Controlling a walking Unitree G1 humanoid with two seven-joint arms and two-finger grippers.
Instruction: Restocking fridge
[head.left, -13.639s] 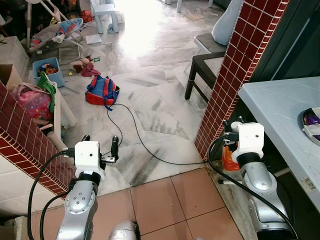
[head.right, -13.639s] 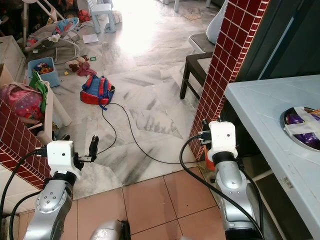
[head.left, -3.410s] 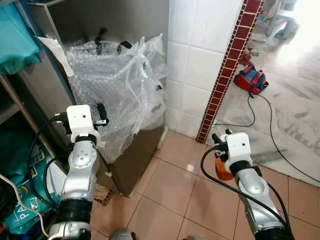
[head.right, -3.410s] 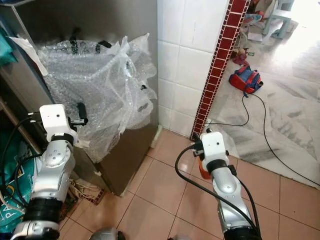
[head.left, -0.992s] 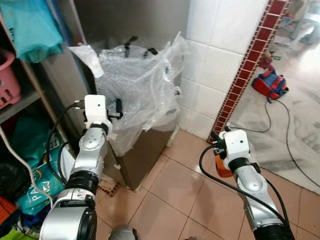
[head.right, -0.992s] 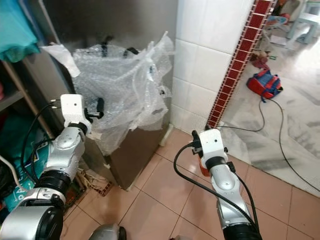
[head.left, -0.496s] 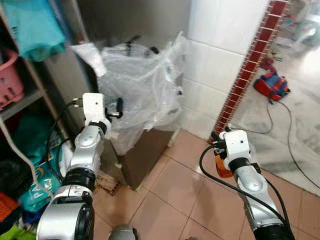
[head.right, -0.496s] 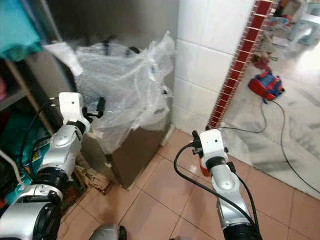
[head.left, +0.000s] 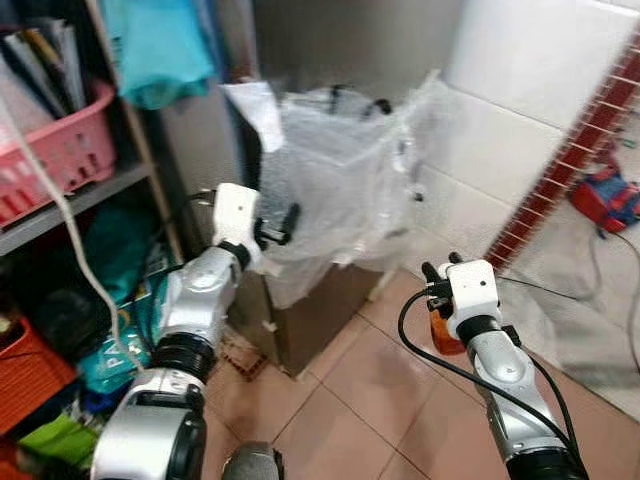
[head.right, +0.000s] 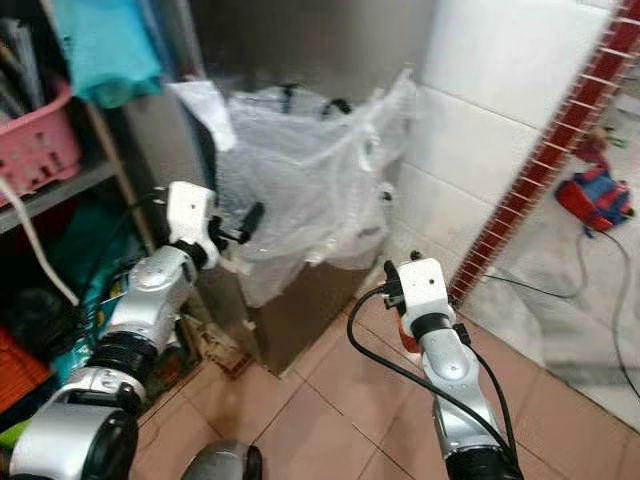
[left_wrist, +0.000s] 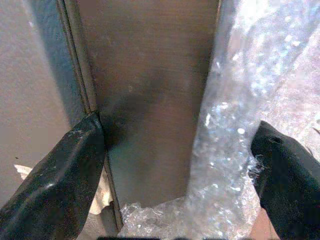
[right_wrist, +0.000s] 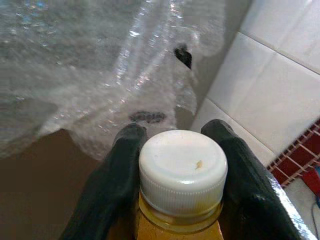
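A grey steel fridge (head.left: 322, 318) stands against the wall, its upper part draped in bubble wrap (head.left: 340, 170). My left gripper (head.left: 281, 230) is raised at the fridge's left front edge. In the left wrist view it (left_wrist: 172, 187) is open, with the fridge's edge and the bubble wrap (left_wrist: 250, 100) between its wide-spread fingers (left_wrist: 55, 185). My right gripper (head.left: 441, 266) is held lower, to the right of the fridge, and is shut on an orange bottle (head.left: 441, 335) with a white cap (right_wrist: 182, 162).
Shelves on the left hold a pink basket (head.left: 60, 150), a teal cloth (head.left: 165, 50) and clutter below, including an orange crate (head.left: 25, 370). A white tiled wall (head.left: 540, 90) and red brick column (head.left: 590, 130) stand to the right. A backpack (head.left: 605, 195) lies beyond on the floor.
The camera has swung left, so the fridge sits further right in view and more shelving shows. My left gripper stays at the fridge's edge. The right gripper still holds the bottle.
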